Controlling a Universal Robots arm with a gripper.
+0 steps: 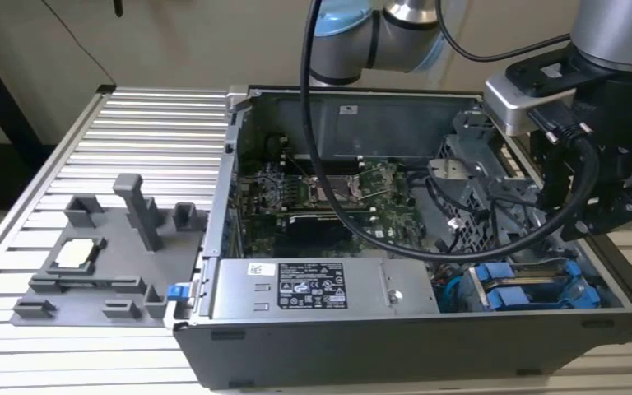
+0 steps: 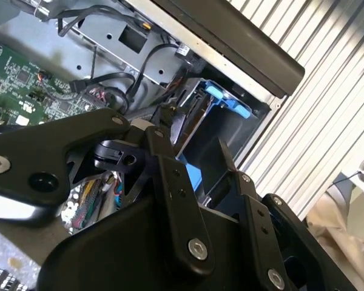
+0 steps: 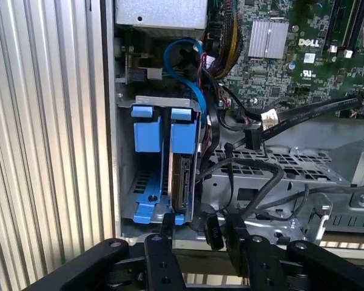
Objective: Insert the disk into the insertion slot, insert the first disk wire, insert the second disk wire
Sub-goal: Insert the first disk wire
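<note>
The disk sits edge-on in its blue carrier inside the insertion slot at the case's corner, beside a second blue carrier. In the exterior view the blue carriers show at the case's front right, below my gripper. My gripper hovers just outside the bay, open, its fingers apart. A black wire plug lies between them; I cannot tell if it touches either finger. Another black wire plug hangs loose beside the motherboard's edge. In the second wrist view the fingers point at the blue carrier.
The open computer case lies on a slatted metal table. A power supply, motherboard and a blue cable loop crowd the inside. A grey fixture stands at the exterior view's left.
</note>
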